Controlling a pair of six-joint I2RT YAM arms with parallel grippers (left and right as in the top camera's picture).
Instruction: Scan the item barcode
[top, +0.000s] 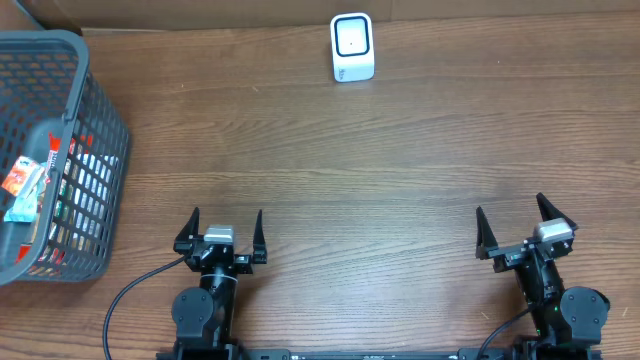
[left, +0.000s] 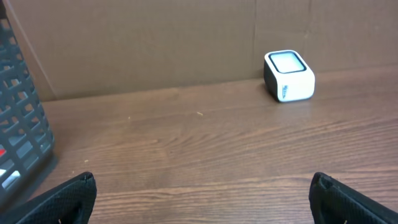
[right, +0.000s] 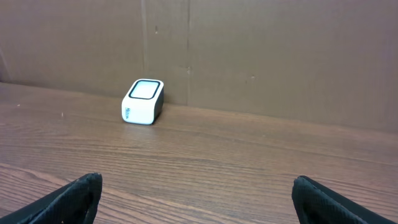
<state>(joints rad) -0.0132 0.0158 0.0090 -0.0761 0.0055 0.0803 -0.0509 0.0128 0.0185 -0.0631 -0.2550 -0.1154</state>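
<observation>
A: Nearest the lens, low in each wrist view: black fingers (left: 68, 199), one per bottom corner. Spread wide on the left gripper (top: 227, 214), clamped on nothing. Likewise on the right gripper (top: 510, 205), apart over the wooden table (top: 350, 160).

B: And the thing to scan?

A: Down in the grey basket (top: 100, 150) at the table's left edge, among several packets (top: 24, 188) in red, white and pale blue. Well apart from both grippers.

B: Any readable print there?

A: Too small to tell, and crossed by the mesh. Cannot make out a barcode.

B: And for scanning it?

A: A white scanner (top: 352, 47) at the far edge, with a dark-framed window facing up. Small dark marking on its side in both wrist views, too fine to read, and faint from overhead.

B: Anything shown by one view only?

A: Brown cardboard wall (right: 280, 56) just behind the scanner, plain only from the wrists. Basket contents seen only from overhead. Just a corner of mesh from the left wrist.
</observation>
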